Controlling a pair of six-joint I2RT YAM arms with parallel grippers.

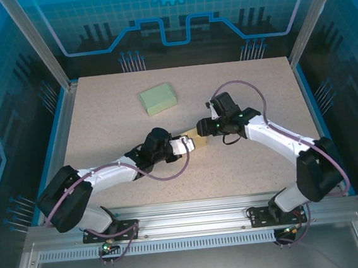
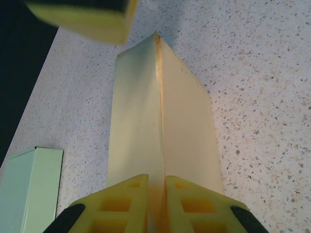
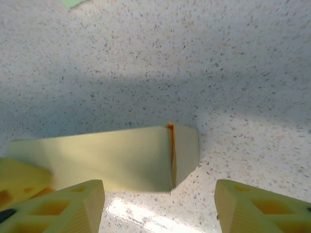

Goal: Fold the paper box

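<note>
The paper box (image 1: 198, 142) is a pale yellow folded sleeve lying on the table between the two arms. In the left wrist view the paper box (image 2: 160, 111) stretches away from my left gripper (image 2: 156, 182), which is shut on its near end. In the top view the left gripper (image 1: 189, 145) sits at the box's left end. My right gripper (image 1: 205, 129) hovers at the far right end. In the right wrist view the right gripper (image 3: 160, 206) stands open, its fingers (image 3: 68, 204) apart above the box (image 3: 107, 158), touching nothing.
A pale green closed box (image 1: 158, 99) lies at the back left of the speckled table (image 1: 257, 88); the green box (image 2: 29, 189) also sits left of the left gripper. Metal frame posts and blue walls border the table.
</note>
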